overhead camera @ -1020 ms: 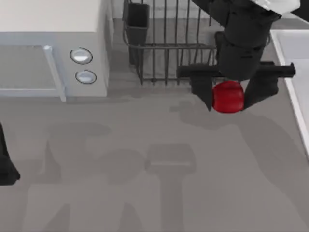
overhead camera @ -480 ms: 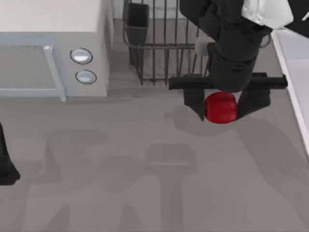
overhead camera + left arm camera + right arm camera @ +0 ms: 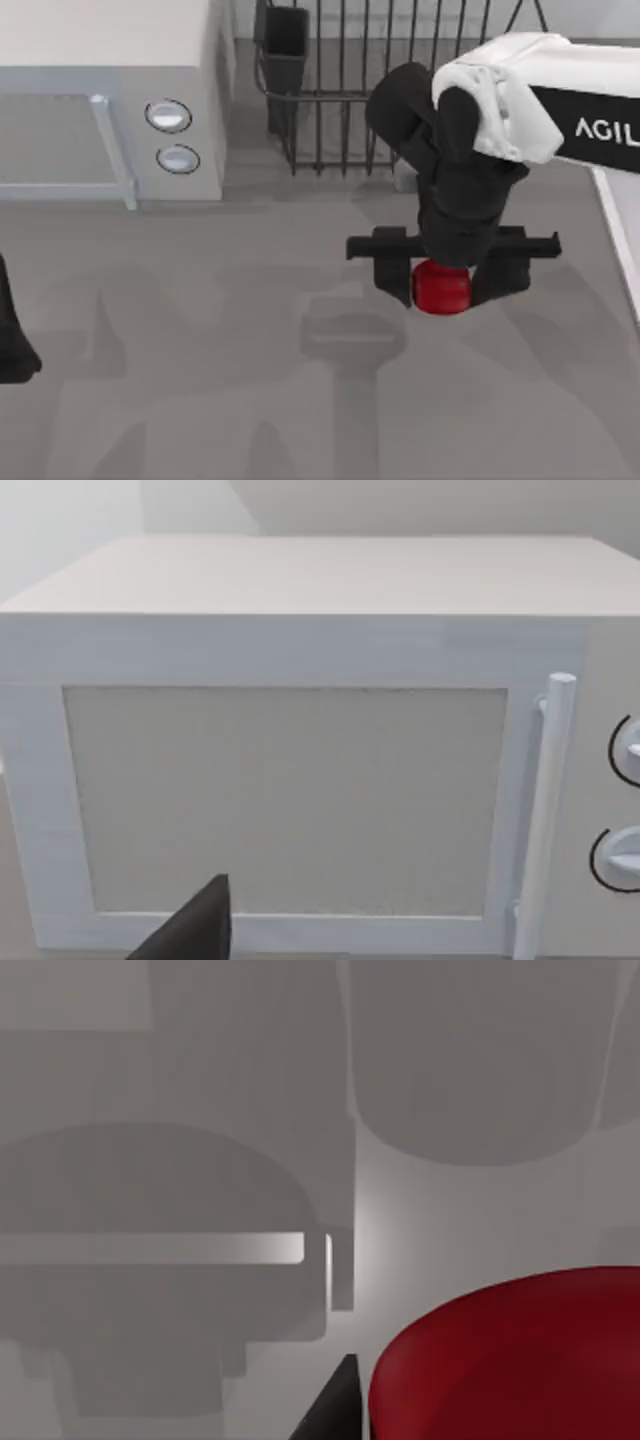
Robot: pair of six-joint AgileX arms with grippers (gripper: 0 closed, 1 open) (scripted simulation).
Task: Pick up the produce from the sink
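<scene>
The produce (image 3: 441, 289), red and glossy, sits clamped between the right gripper's (image 3: 446, 281) fingers above the grey table (image 3: 200, 400), near its middle. Behind stands the dish rack (image 3: 340, 90); the sink's (image 3: 618, 215) rim lies rightward. The left gripper (image 3: 12, 345) is parked at the left edge.

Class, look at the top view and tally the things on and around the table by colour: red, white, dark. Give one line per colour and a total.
Red: 1, the produce held in the right claw.
White: 2, the box with two round knobs and the sink rim.
Dark: 1, the wire dish rack.
Total: 4.
</scene>
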